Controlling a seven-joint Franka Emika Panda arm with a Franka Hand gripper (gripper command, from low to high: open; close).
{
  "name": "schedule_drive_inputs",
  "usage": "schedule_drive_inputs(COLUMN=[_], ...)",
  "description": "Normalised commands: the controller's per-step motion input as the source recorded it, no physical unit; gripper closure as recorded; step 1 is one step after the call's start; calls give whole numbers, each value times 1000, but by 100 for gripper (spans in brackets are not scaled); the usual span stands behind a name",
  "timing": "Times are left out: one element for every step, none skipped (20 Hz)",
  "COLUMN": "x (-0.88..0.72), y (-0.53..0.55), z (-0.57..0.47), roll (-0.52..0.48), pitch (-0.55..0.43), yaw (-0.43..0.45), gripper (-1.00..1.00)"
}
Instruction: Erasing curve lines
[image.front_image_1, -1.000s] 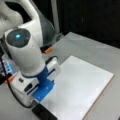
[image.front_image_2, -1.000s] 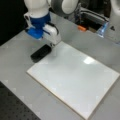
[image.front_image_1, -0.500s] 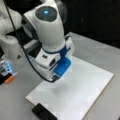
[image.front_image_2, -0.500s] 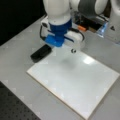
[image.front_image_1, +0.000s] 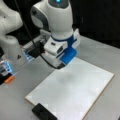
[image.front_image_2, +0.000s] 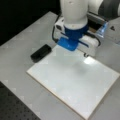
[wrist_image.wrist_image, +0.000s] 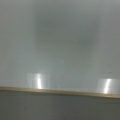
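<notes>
A: Front view, first entry: jaws?
B: Blue fingers, poised above the whiteboard at its far edge. Open or closed: cannot tell. A second ago, nearer the eraser; now up and away from it.

A: Eraser, then?
B: Well apart from the jaws, flat on the desk beside the board's short edge. Not gripped.

A: Front view again, other entry?
B: Same finding. Fingers over the board edge; eraser off to the side of the jaws, in the same place as one second back.

A: Curve lines?
B: None made out anywhere on the board. Only a faint grey patch just under the jaws, possibly shadow.

A: Wrist view?
B: No fingers in frame. Bare white board directly beneath the jaws, wooden rim, desk beyond, two glare spots. No stroke.

A: Bearing on the task?
B: Jaws shifted over the board without the eraser; no wiping to record.
</notes>
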Motion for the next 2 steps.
schedule_drive_inputs(x=[-190, -198], y=[39, 34], z=[-158, -168], roll=[-118, -120], pitch=[-192, -190], yaw=[-39, -26], gripper=[-100, -100])
